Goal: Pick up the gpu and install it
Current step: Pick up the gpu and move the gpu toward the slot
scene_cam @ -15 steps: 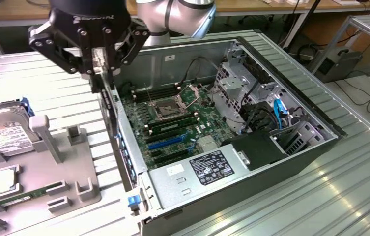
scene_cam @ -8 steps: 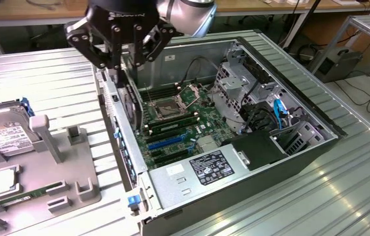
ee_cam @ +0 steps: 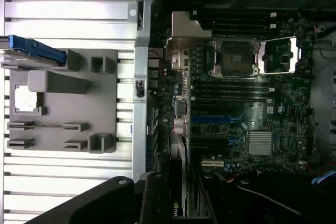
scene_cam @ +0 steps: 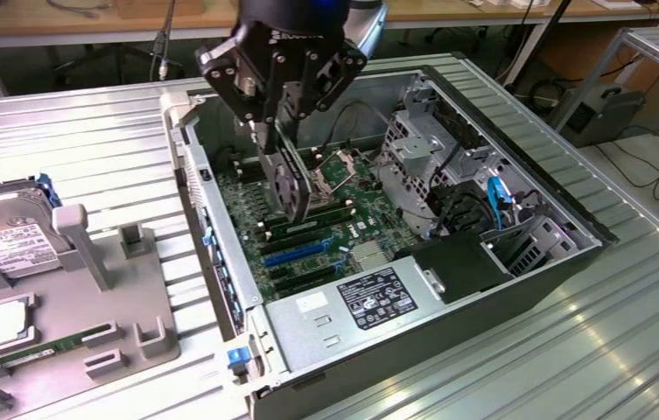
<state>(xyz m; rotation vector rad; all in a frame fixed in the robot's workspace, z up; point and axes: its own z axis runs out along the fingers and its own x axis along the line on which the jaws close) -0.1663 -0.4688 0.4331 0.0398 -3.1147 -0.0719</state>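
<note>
My gripper (scene_cam: 276, 136) is shut on the gpu (scene_cam: 291, 184), a flat black card hanging edge-down inside the open computer case (scene_cam: 539, 262). The card's lower edge hovers just above the motherboard (scene_cam: 347, 232), near the blue expansion slots (scene_cam: 300, 249), and I cannot tell whether it touches them. In the wrist view the gpu (ee_cam: 178, 182) appears edge-on between the dark fingers (ee_cam: 155, 198), with the motherboard (ee_cam: 247, 103) and its blue slots (ee_cam: 212, 120) beyond it.
On the exterior view's left, a grey fixture tray (scene_cam: 130, 289) holds a silver hard drive (scene_cam: 8, 245), a processor chip (scene_cam: 0, 325) and a green memory stick (scene_cam: 38, 350). Drive cages (scene_cam: 423, 144), a power supply (scene_cam: 353, 302) and cables crowd the case interior.
</note>
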